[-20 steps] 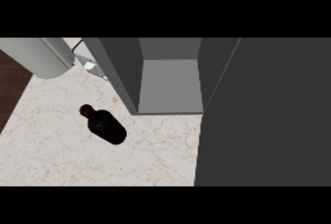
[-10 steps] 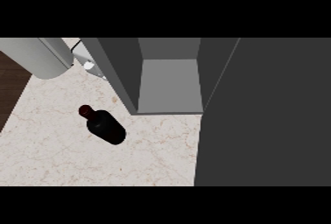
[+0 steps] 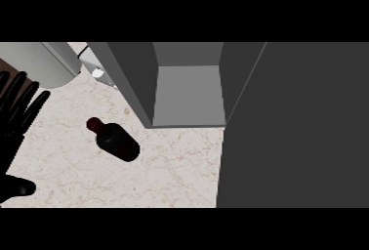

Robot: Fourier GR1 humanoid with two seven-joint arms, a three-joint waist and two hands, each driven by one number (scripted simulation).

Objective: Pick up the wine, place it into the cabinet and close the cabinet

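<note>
Head view: the wine [image 3: 117, 140] lies on the surface [image 3: 166, 171] just left of the open cabinet [image 3: 186, 93]. Its long axis runs diagonally, with the neck pointing far-left and the base near-right. The left hand [image 3: 10, 132] shows at the left edge, fingers straight and spread apart, holding nothing. Earlier it was out of view, and the wine has not shifted.

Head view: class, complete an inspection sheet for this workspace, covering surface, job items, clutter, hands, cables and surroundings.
Surface: pale marbled stone counter.
Job's things: dark glass wine bottle on the counter, left of the grey cabinet; the cabinet is open with nothing seen inside, dark door at right.
Clutter: grey cylinder and small shiny object, top left.
Hands: black left hand open, fingers up, at left edge; right hand not in view.
Cables: nothing seen.
Surroundings: brown strip beyond the counter's left edge.
</note>
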